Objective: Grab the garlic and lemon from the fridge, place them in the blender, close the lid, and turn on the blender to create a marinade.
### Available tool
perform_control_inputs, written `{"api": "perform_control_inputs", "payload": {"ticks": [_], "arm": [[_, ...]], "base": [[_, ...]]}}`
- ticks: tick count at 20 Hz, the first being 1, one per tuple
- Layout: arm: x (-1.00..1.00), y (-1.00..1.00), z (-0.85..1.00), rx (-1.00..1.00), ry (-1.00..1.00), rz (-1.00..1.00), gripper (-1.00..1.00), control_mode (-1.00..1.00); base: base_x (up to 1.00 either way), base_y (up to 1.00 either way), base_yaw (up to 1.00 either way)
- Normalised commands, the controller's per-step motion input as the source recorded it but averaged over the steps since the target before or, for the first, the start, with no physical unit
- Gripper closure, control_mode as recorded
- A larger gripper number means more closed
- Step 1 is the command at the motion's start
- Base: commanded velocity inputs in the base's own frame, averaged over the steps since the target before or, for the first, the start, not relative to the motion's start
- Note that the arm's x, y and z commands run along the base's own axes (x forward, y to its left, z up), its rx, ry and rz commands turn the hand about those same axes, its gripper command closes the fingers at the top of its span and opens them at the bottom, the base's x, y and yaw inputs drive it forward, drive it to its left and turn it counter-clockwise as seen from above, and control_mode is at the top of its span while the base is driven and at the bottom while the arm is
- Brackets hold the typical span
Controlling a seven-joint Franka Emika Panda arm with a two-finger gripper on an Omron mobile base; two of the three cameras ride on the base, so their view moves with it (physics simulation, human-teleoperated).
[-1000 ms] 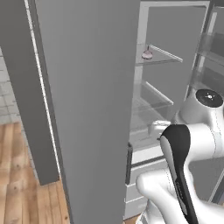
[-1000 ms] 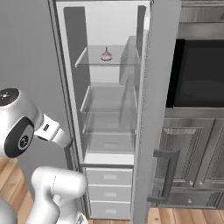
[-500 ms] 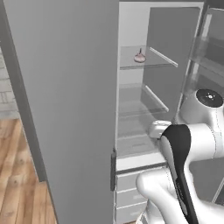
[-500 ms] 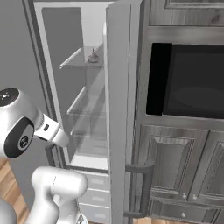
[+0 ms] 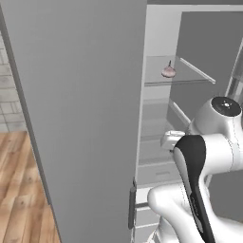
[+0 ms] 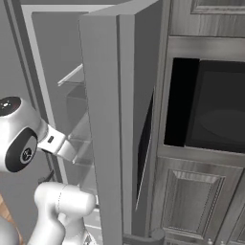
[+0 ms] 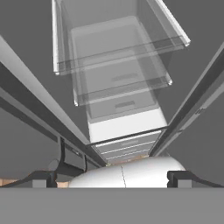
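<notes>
Garlic (image 5: 168, 71) sits on the upper glass shelf (image 5: 190, 76) of the fridge (image 5: 80, 109), so the spread, empty gripper (image 7: 113, 177) should rise and straddle it squarely before pinching.

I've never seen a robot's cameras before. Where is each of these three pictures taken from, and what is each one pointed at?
Left base view: behind the arm on its left, facing the open fridge; the fridge's grey door fills the left, a garlic sits on a glass shelf, the white arm rises lower right.
Right base view: behind on the right, facing the fridge's right door edge-on and a dark built-in oven; the arm shows lower left.
Hand view: on the hand, looking down over glass shelves and white drawers; the open gripper at the bottom.
Shared: both base views show the fridge and the arm.
</notes>
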Motion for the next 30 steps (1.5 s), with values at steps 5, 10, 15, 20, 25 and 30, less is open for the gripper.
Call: {"api": "perform_control_inputs", "payload": {"ticks": [5,10,15,20,25,30], "arm": [[0.01,-0.03,0.14,0.00,-0.03,0.01,-1.00,-1.00],[-0.11,-0.55,1.00,0.00,-0.33,0.00,-1.00,-1.00],[0.09,-0.08,1.00,-0.03,-0.40,0.00,-1.00,-1.00],[0.61,0.06,0.81,-0.06,-0.23,0.00,-1.00,-1.00],[0.71,-0.02,0.16,-0.03,-0.08,0.00,-1.00,-1.00],[0.80,-0.04,0.00,-0.01,0.02,0.02,-1.00,-1.00]], "base": [[0.00,-0.22,0.06],[0.00,0.00,0.00],[0.00,0.00,0.00],[0.00,0.00,0.00],[0.00,0.00,0.00],[0.00,0.00,0.00]]}}
